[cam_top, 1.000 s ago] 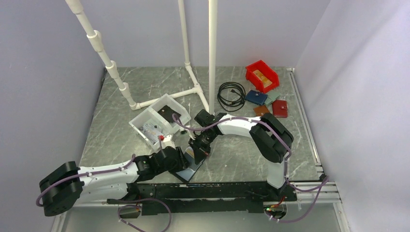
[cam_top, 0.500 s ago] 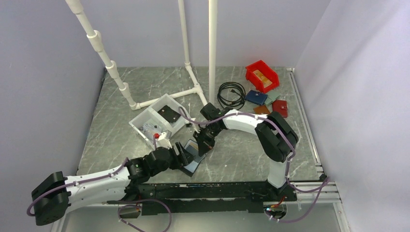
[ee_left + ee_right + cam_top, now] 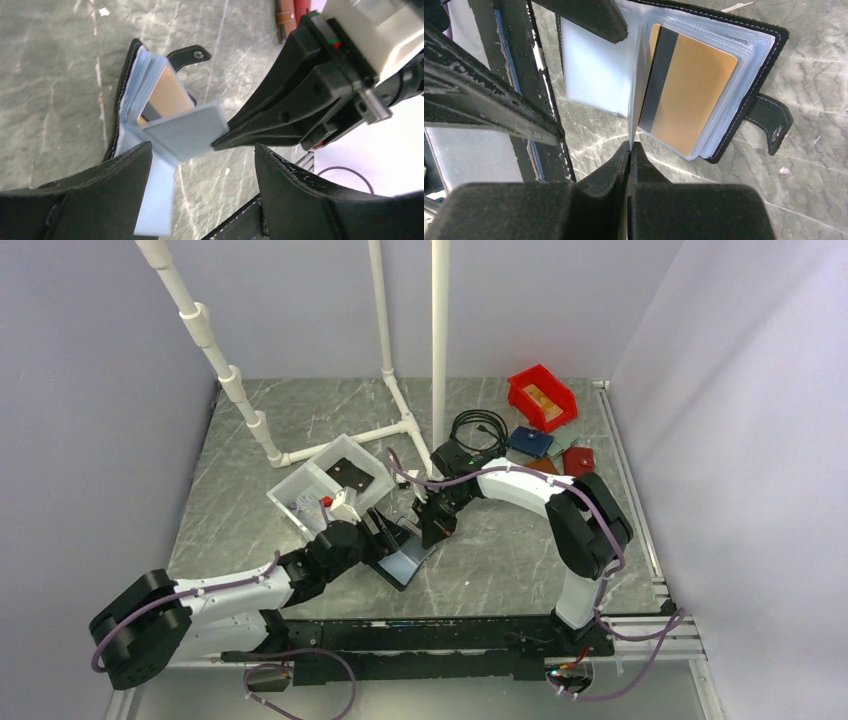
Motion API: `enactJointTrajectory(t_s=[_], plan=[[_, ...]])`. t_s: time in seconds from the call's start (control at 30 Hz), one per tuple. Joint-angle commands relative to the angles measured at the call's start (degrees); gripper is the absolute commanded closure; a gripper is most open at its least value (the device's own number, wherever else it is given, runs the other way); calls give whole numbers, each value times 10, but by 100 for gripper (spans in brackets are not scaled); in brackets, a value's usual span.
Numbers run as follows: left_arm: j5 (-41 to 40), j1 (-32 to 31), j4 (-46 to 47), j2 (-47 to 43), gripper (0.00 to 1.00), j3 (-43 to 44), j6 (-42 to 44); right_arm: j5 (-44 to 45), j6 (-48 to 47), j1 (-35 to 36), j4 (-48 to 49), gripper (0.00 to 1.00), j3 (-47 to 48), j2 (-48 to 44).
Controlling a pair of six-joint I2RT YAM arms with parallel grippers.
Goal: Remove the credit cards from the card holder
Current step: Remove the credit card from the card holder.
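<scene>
Counter [image 3: 500,570] of grey marbled stone carries everything, and the left arm [image 3: 230,590] and right arm [image 3: 520,490] meet near its middle. The left jaws, nearly closed a second ago, have sprung wide and grip nothing. In the left wrist view their two fingers stand either side of the open black card holder [image 3: 403,562]. One finger lies over its left panel, though I cannot tell whether it presses down. The right jaws stay shut tight on the edge of a clear plastic sleeve page, which stands up from the holder's spine, still attached along its edge. The holder has shifted a little farther from the near edge along with both arms, and it lies open on the counter. The gold-tan card [image 3: 694,107] sits untouched in a sleeve on the right panel. With the left hold released, the sleeve page is still bound to the holder, and a further pull may drag the unpinned holder along. The gold-tan card is not yet begun.
</scene>
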Motion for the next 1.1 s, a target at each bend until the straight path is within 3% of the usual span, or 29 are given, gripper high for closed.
enactJointTrajectory(t_s=[0.0,0.23,0.57,1.07], plan=[[32,18,102,35,20,24,1,-2,-22,-4,-9,100,12,-29],[51,28,131,97,21,32,-27,-7,-11,-4,-5,100,12,-19],[-9,29,87,93,18,9,-103,-20,0,-3,2,100,12,0],[-14,32,32,111,18,14,-169,-35,-4,22,2,89,15,17]])
